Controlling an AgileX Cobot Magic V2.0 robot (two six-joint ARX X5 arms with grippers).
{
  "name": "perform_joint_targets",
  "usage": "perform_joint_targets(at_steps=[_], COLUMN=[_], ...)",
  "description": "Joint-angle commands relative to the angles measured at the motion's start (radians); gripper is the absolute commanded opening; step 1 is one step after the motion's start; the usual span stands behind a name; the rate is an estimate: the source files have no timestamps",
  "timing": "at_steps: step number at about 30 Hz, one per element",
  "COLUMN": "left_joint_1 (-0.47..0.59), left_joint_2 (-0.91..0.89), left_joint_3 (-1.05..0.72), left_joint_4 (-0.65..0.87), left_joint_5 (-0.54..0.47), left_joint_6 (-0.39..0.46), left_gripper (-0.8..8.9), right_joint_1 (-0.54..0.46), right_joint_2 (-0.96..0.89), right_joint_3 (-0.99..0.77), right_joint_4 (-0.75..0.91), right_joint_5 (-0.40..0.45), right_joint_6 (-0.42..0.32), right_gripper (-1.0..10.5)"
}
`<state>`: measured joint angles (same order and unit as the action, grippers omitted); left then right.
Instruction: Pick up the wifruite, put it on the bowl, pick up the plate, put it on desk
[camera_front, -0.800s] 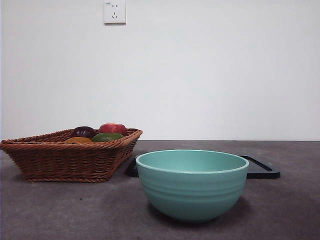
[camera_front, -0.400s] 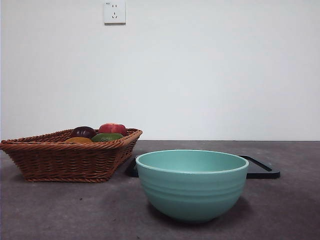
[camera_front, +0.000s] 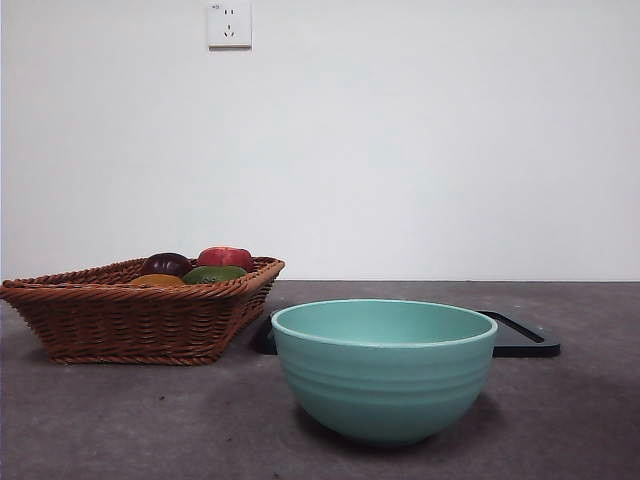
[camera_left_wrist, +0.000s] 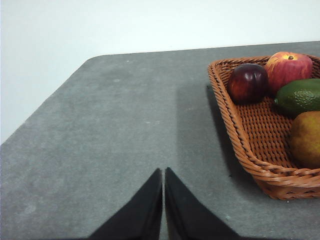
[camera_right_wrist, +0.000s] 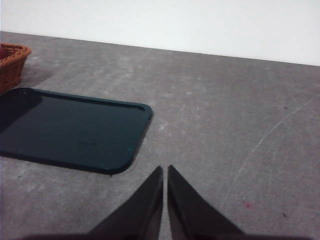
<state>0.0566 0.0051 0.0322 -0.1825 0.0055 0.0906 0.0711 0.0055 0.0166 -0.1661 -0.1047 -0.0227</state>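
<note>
The teal-green bowl (camera_front: 384, 370) stands upright on the dark grey desk (camera_front: 100, 420), near and central. Behind it lies the plate (camera_front: 520, 338), flat, black and rectangular, also seen in the right wrist view (camera_right_wrist: 70, 127). A wicker basket (camera_left_wrist: 250, 140) holds a dark red fruit (camera_left_wrist: 247, 82), a red one (camera_left_wrist: 289, 70), a green one (camera_left_wrist: 300, 96) and a yellow-brown one (camera_left_wrist: 305, 140); I cannot tell which is the wifruite. My left gripper (camera_left_wrist: 163, 172) is shut over bare desk beside the basket. My right gripper (camera_right_wrist: 165, 170) is shut over bare desk beside the plate.
The basket (camera_front: 130, 310) sits at the left, its corner close to the plate. A white wall with a socket (camera_front: 229, 24) rises behind the desk. The desk's rounded corner (camera_left_wrist: 95, 60) lies beyond the left gripper. Neither arm shows in the front view.
</note>
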Motion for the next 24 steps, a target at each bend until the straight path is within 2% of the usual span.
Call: perform_joint_targets(at_steps=[1,24], left_joint_1=[0.002,0.002], left_joint_2=[-0.002,-0.002], left_joint_3=[-0.021,-0.021], left_joint_4=[-0.005,-0.005], left_joint_5=[0.001,0.001], left_joint_6=[-0.005,-0.005], left_gripper=[0.07,0.07], right_joint_1=[0.0,0.0], right_joint_2=[-0.002,-0.002], right_joint_3=[-0.006,-0.005], right_joint_4=[-0.006,0.01], right_joint_5=[0.002,0.002], right_joint_6=[0.005,0.005], right_gripper=[0.1,0.1])
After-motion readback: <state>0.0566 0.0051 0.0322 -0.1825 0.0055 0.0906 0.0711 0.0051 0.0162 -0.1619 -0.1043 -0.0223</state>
